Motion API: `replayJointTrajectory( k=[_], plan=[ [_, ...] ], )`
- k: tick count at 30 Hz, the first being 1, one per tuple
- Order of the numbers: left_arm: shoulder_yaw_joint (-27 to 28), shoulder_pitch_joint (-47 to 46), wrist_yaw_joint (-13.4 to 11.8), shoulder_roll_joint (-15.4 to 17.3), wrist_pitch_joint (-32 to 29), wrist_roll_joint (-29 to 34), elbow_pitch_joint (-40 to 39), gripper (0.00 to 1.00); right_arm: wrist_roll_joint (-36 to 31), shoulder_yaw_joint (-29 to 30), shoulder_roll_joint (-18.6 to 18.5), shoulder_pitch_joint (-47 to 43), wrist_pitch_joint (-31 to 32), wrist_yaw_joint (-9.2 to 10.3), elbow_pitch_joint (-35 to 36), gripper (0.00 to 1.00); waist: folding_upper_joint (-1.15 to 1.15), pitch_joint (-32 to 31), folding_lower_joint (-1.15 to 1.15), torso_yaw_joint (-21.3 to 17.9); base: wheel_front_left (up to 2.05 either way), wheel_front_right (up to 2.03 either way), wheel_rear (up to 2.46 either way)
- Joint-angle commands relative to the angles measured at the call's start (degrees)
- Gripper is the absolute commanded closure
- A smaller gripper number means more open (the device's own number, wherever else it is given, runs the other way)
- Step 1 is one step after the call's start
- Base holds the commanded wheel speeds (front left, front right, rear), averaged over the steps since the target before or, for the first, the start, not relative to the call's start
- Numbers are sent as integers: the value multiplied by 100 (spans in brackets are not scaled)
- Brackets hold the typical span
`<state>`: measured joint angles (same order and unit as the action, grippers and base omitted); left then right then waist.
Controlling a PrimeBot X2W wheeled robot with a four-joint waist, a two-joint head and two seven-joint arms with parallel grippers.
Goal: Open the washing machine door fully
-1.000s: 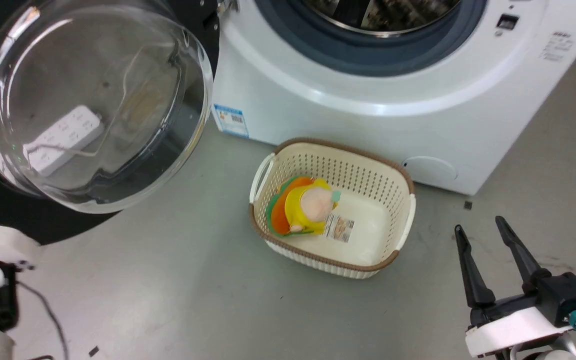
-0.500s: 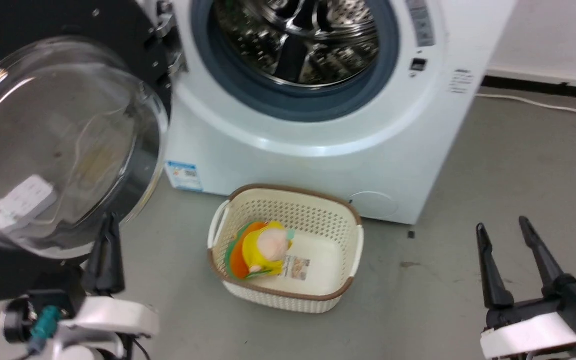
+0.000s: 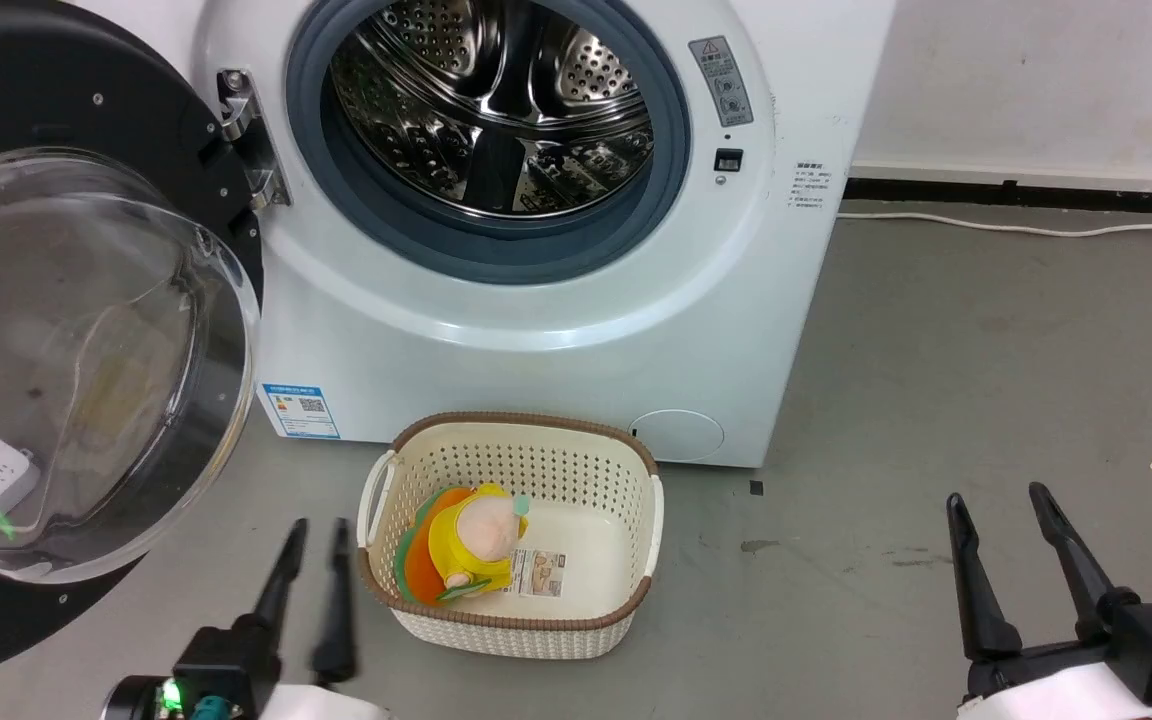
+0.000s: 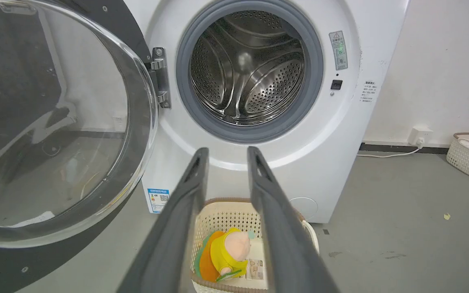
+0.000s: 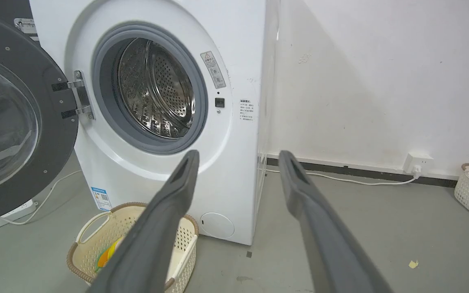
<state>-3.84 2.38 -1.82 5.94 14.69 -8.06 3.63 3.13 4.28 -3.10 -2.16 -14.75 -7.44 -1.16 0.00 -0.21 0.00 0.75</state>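
The door (image 3: 76,370) stands swung wide on its hinge (image 3: 241,140), left of the machine (image 3: 536,340), with the drum (image 3: 496,100) exposed. The left gripper (image 3: 318,530) hangs beside the basket (image 3: 516,418), its fingers narrowly parted and empty. The right gripper (image 3: 996,500) has its fingers spread wider, also empty, above the floor (image 3: 936,350).

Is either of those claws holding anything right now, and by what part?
Nothing is held. The left gripper and the right gripper are both open and empty, clear of the washing machine door.
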Motion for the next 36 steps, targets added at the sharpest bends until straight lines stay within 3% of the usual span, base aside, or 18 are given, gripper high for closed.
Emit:
replayJointTrajectory(
  k=[1,8,32,33,36],
  plan=[
    [-24,79,-13,-52,30,63,44,0,34,-26,22,-77,-25,-5,-44,0,0,-7,0,-6,0,0,0],
    [-196,137,-68,-115,30,355,226,0,28,-80,22,-99,-25,-5,-267,0,0,-39,0,10,0,0,0],
    [-35,95,9,-222,30,219,163,0,44,-157,22,-31,-25,-5,-479,0,0,-54,0,-47,0,0,0],
    [-58,87,4,-190,-5,231,178,100,39,-146,1,-2,3,0,-456,100,0,-55,0,-47,0,0,0],
    [-67,86,3,-182,-10,236,180,100,38,-145,0,0,10,0,-453,100,0,-54,1,-48,0,0,0]
  ],
)
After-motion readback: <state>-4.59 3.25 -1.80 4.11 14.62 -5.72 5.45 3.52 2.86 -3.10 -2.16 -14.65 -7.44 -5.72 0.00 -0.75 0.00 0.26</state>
